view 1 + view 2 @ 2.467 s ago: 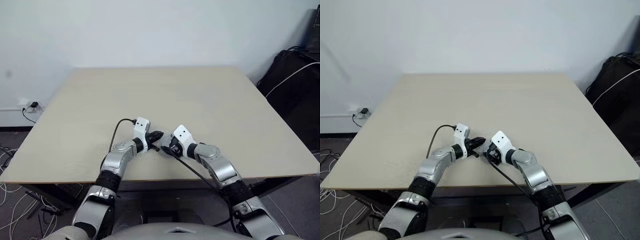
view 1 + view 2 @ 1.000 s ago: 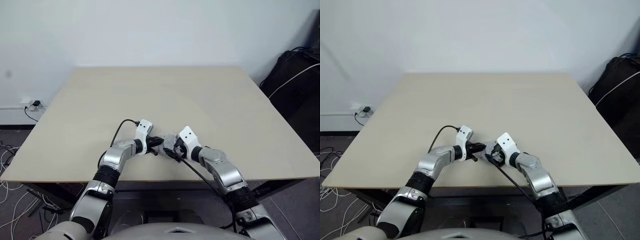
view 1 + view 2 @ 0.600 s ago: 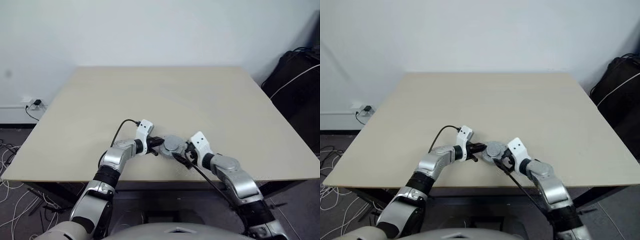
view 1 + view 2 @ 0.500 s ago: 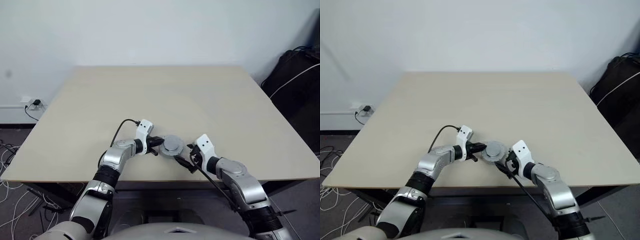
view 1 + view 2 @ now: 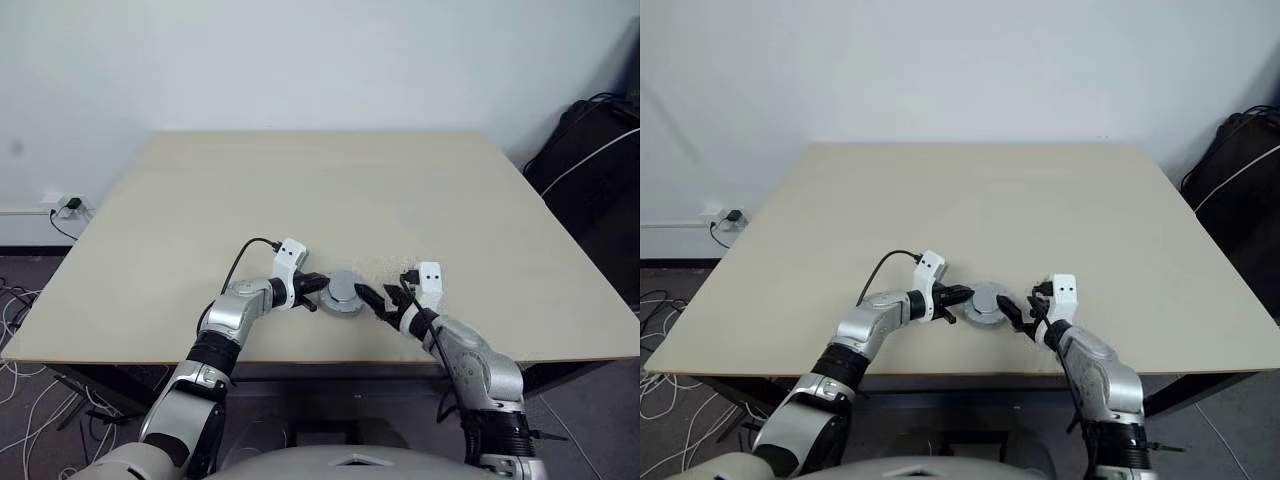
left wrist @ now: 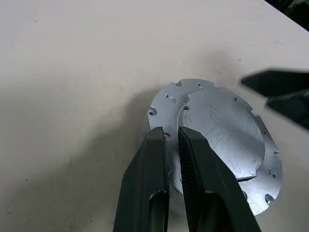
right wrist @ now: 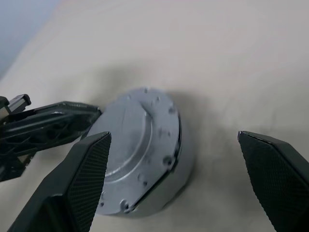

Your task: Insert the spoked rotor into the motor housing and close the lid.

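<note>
The motor housing (image 5: 343, 292) is a round grey metal can standing near the table's front edge. The lid (image 6: 217, 140) lies on top of it, a flat grey disc with small holes round its rim. The spoked rotor is out of view. My left gripper (image 6: 167, 131) is shut, its tips resting on the lid's rim at the housing's left side (image 5: 318, 285). My right gripper (image 5: 368, 298) is open just to the right of the housing, apart from it. In the right wrist view its fingers (image 7: 89, 169) stand wide on either side of the housing (image 7: 145, 159).
The beige table (image 5: 330, 190) stretches far behind the housing, and its front edge (image 5: 300, 358) is close below the grippers. A black bag (image 5: 590, 150) with a white cable stands off the table's right side. Cables and a wall socket (image 5: 65, 212) lie at the left.
My right gripper has let go of the lid, drawn back to the right and rolled, so the lid and housing now show between the grippers. The left gripper has moved only slightly.
</note>
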`<state>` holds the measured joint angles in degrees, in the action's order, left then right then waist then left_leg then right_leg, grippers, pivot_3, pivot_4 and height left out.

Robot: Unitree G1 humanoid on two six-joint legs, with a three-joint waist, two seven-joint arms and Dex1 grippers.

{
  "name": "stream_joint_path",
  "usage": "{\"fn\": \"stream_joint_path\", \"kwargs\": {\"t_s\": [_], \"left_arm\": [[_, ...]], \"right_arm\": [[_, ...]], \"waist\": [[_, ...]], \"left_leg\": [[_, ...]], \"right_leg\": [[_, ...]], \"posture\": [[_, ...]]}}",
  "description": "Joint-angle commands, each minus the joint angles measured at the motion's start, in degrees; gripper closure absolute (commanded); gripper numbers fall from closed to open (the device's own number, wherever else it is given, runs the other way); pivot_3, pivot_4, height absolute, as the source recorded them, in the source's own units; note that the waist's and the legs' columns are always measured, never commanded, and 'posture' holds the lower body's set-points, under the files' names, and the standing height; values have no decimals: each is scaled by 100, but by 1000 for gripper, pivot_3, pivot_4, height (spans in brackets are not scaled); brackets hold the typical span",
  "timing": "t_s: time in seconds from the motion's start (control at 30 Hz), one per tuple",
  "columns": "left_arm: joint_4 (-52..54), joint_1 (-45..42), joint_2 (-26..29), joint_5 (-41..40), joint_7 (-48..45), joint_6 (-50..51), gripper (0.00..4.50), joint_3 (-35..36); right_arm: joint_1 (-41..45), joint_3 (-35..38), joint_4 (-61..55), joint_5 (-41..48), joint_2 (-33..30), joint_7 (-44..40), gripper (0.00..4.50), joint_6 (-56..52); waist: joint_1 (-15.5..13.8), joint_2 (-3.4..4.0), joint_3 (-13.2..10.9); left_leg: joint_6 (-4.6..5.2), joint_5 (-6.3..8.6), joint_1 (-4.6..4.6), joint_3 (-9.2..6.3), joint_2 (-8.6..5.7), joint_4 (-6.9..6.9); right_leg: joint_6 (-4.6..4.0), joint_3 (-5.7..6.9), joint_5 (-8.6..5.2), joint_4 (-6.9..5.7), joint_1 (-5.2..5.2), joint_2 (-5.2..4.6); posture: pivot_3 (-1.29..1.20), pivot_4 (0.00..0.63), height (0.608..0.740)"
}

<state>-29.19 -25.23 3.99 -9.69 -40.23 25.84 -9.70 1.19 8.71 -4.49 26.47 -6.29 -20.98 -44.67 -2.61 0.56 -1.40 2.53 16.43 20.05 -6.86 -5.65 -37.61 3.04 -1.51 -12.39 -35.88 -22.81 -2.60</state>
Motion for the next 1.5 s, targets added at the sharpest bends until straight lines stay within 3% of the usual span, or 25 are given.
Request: {"fn": "stream_joint_path", "kwargs": {"t_s": [0.03,0.6,0.87,1.33,1.5], "left_arm": [[91,14,-81,14,-99,23,3997,-140],[82,25,-83,25,-119,-8,3997,-153],[96,46,-93,14,-125,-8,3997,-146],[138,77,-84,37,-127,28,3997,-147],[149,97,-83,43,-127,28,3997,-135]], "right_arm": [[213,176,-18,395,93,111,27,-424],[381,974,270,1747,597,373,27,-1707],[459,1197,589,2020,902,546,27,-1768],[976,1628,969,2689,1435,1809,27,-2450],[1078,1701,887,2964,1460,1775,27,-2687]], "waist": [[2,2,1],[14,8,5],[47,16,11],[143,23,25],[181,25,26]], "left_leg": [[1,1,0,1,-1,0],[9,-1,-1,2,-3,0],[21,-8,-3,4,-3,0],[15,-8,-21,8,0,-1],[22,-11,-20,9,1,0]], "right_leg": [[0,-1,0,0,0,0],[4,-3,-3,-1,0,0],[4,-4,-3,-2,1,1],[7,-10,-3,-9,14,3],[7,-11,-3,-9,12,3]], "posture": [[0,0,740],[0,0,740],[0,0,740],[0,0,740],[0,0,740]]}}
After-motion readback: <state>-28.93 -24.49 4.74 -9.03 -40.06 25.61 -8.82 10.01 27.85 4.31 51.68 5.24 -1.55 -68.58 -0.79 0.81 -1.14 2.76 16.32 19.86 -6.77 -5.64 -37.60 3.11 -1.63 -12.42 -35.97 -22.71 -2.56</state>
